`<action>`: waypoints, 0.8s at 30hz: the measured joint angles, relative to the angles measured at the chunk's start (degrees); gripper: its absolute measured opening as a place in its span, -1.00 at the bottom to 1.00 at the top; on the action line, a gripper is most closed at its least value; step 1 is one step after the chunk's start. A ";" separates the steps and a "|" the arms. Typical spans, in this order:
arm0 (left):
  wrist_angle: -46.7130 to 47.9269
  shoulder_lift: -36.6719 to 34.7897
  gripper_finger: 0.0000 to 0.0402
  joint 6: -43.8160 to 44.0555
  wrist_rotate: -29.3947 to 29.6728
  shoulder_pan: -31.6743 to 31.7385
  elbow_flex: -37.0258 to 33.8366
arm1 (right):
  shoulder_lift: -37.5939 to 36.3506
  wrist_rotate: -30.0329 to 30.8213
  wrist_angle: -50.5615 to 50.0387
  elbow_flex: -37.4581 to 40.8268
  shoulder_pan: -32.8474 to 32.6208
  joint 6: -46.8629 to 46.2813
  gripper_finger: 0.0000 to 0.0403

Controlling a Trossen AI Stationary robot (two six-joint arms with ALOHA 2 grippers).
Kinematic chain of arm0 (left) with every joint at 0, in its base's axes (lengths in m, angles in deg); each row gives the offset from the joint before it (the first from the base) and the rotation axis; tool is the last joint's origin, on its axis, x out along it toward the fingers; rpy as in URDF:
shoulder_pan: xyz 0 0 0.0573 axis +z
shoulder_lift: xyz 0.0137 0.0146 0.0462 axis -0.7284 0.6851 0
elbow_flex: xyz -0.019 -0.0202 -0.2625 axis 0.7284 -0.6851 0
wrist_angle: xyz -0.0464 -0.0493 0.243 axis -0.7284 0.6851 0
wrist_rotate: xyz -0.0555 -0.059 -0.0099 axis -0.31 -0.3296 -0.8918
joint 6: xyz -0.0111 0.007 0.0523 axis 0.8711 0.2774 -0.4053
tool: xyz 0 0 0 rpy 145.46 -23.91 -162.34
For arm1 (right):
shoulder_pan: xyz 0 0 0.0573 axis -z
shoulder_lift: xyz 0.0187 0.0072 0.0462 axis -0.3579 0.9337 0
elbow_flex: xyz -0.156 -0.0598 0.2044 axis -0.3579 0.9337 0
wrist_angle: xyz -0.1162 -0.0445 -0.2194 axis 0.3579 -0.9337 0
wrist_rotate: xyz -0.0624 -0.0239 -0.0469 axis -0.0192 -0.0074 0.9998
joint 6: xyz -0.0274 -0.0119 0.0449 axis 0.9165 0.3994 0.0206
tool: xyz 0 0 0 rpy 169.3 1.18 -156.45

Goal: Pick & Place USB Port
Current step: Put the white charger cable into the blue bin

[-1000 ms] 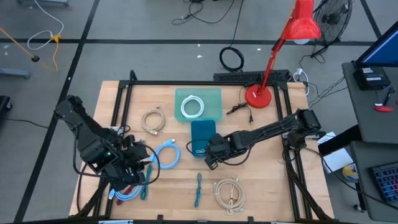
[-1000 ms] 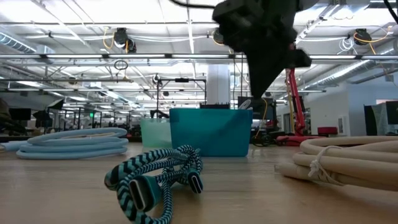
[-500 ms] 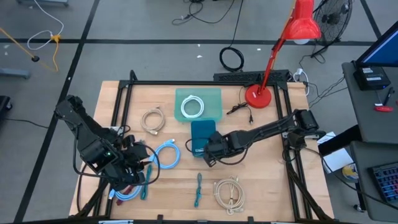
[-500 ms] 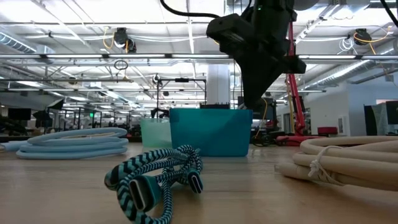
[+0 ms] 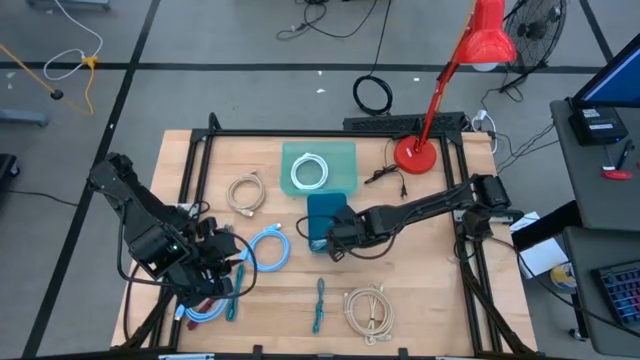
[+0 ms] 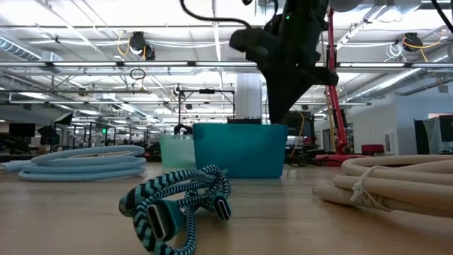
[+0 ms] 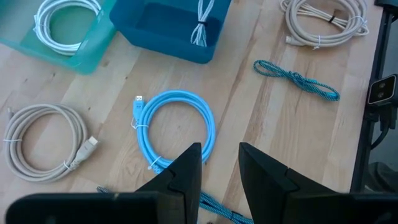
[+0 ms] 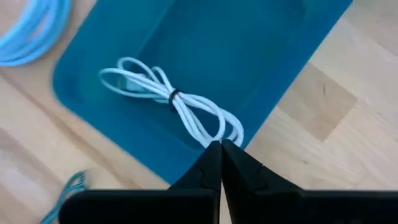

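A white bundled USB cable (image 8: 169, 94) lies on the floor of the dark teal bin (image 5: 327, 208), and its loops reach the bin's near end. My right gripper (image 8: 221, 146) is shut. It points steeply down over that near end, right above the cable's loop end (image 8: 214, 124). In the low view its fingers (image 6: 276, 113) reach down to about the bin's rim (image 6: 237, 127). My left gripper (image 7: 221, 165) waits open at the table's near left, above a light blue cable coil (image 7: 177, 124), with nothing between its fingers. My right gripper's shut tips stand over the white cable's loop end (image 8: 217, 127), coming from above and slanting from the table's right. I cannot tell whether they touch the cable. The bin's near wall hides the tips in the low view.
A light teal tray (image 5: 340, 152) with a white coil stands behind the bin. Beige coils lie at the far left (image 5: 245, 192) and near right (image 5: 368, 310). A teal braided cable (image 5: 318, 305) lies near the front edge. A red lamp (image 5: 415, 152) stands at the far right.
My right gripper has moved toward the table's left and far side, over the dark teal bin's near end. It has sunk a little and tipped slightly, and it has stayed shut. The cables have not moved.
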 joint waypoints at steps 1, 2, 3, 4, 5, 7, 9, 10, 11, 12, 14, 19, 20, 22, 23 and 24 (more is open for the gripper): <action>0.00 0.00 -0.46 0.00 0.00 0.00 0.00 | 0.62 -0.10 0.16 0.03 0.25 0.35 -1.00; -0.02 0.00 -0.46 0.00 0.00 0.00 0.00 | 1.18 -0.25 0.16 0.12 0.42 0.70 -1.00; 0.00 0.00 -0.46 0.00 -0.02 0.00 0.00 | 1.77 -0.47 0.26 0.15 0.52 0.97 -1.00; 0.00 0.00 -0.46 0.02 0.00 0.00 0.00 | 2.48 -0.81 0.81 0.15 0.56 1.20 -1.00; -0.02 0.00 -0.46 0.02 -0.02 -0.02 0.00 | 3.07 -1.37 1.21 0.11 0.65 1.45 -1.00; -0.01 0.00 -0.46 0.07 -0.08 -0.02 0.00 | 4.47 -2.03 1.77 0.11 0.63 1.92 -1.00; 0.00 0.00 -0.46 0.17 -0.12 -0.03 0.00 | 5.67 -2.11 2.30 0.12 0.61 1.68 -1.00; 0.00 0.00 -0.46 0.18 -0.15 -0.04 0.00 | 5.90 -2.02 2.39 0.13 0.51 1.29 -1.00; 0.00 0.00 -0.46 0.17 -0.15 -0.04 0.00 | 5.92 -1.93 2.37 0.13 0.43 0.91 -1.00; 0.02 0.00 -0.46 0.17 -0.15 -0.04 0.00 | 5.83 -1.67 2.55 0.13 0.42 0.82 -1.00; 0.15 0.00 -0.46 0.18 -0.17 -0.04 0.00 | 5.50 -0.35 3.03 0.13 0.41 0.73 -1.00; 0.96 0.00 -0.46 0.17 -0.17 0.00 0.00 | 4.10 1.24 3.88 0.09 0.96 0.79 -1.00; 1.19 0.00 -0.46 0.17 -0.15 0.02 0.00 | 4.10 1.19 4.05 0.07 1.18 0.95 -1.00; 1.50 0.00 -0.46 0.17 -0.14 0.02 0.00 | 4.23 1.09 4.38 0.11 1.52 1.17 -1.00; 1.51 0.00 -0.46 0.14 -0.15 0.01 0.00 | 4.23 1.00 4.81 0.11 1.66 1.34 -1.00; 1.51 0.00 -0.46 0.03 -0.14 0.00 0.00 | 4.23 0.88 5.43 0.11 1.72 1.44 -1.00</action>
